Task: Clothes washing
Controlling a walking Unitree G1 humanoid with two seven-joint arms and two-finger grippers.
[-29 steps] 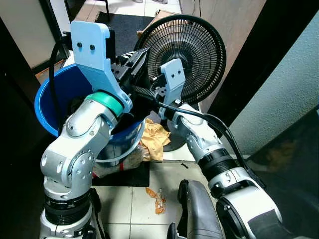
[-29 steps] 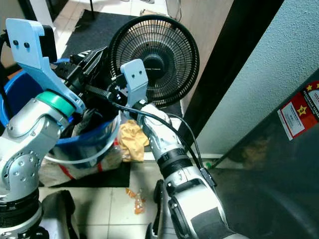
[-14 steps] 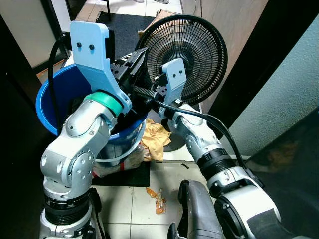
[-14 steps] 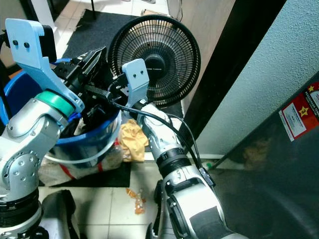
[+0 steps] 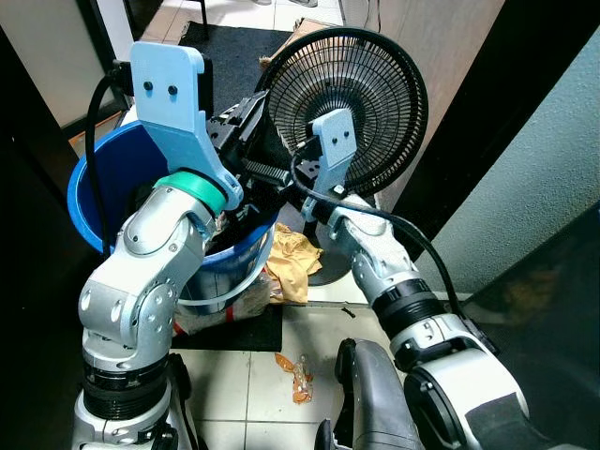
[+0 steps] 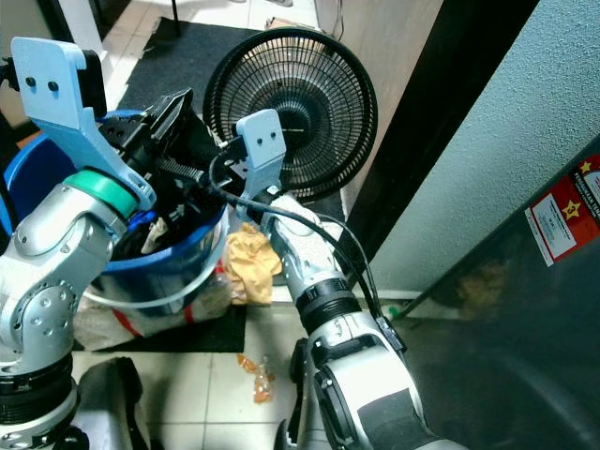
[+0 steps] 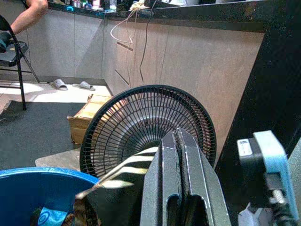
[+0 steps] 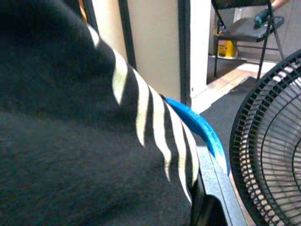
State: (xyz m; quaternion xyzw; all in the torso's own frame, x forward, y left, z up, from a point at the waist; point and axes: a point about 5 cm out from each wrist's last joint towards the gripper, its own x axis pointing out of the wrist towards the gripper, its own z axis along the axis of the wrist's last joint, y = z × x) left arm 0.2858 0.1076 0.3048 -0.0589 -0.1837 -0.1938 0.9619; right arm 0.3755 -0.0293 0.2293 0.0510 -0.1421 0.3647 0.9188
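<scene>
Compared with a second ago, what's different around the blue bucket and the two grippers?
The right gripper is still at the edge of the blue bucket, against the dark striped garment. The left gripper has kept its fingers shut on that garment above the bucket. The fan and the crumpled paper on the floor have not moved.

A: Floor?
B: Pale tile floor (image 5: 239, 370), dark mat (image 5: 239, 47) further back. Crumpled yellow-brown paper (image 5: 291, 262) by the fan base, small wrapper (image 5: 298, 375) on the tiles.

A: Furniture?
B: Black floor fan (image 5: 361, 108) standing upright, cardboard box (image 7: 87, 120) behind it. Folding chair (image 7: 14, 59) at the far wall, slippers (image 7: 70, 85) on the floor near it.

A: Walls?
B: Grey-beige panel wall (image 7: 188, 70), loose cables (image 7: 134, 33) hanging on it. Teal textured wall (image 6: 487, 122) on the right, red sticker (image 6: 562, 214) on a dark panel below.
</scene>
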